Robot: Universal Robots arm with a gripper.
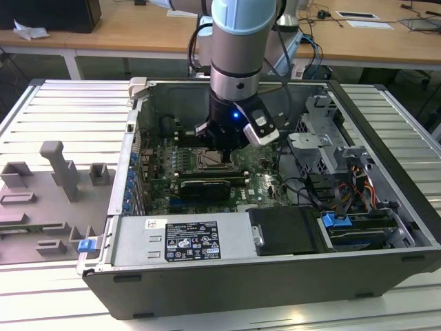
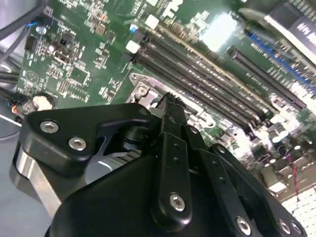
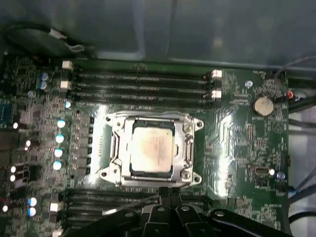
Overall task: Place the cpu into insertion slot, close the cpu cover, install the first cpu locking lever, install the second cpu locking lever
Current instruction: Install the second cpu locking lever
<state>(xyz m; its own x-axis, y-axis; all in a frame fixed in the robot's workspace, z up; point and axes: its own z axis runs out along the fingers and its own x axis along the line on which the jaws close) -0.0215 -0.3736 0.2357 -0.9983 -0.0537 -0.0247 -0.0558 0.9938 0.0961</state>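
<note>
While exterior view partly hides socket behind gripper (image 1: 222,153), first wrist view shows cpu (image 3: 152,147) seated under cpu cover (image 3: 114,148); gripper closed, empty.

Motherboard (image 3: 237,143) is deep green with long black memory slots (image 3: 143,84) tipped with white clips. The cpu (image 3: 152,148) has a dull silver-grey top, framed by the shiny silver cpu cover (image 3: 116,148). Black pincer (image 3: 169,193), dark grey case (image 1: 275,283), blue tab (image 1: 86,245), light metal surface (image 1: 138,27).
</note>
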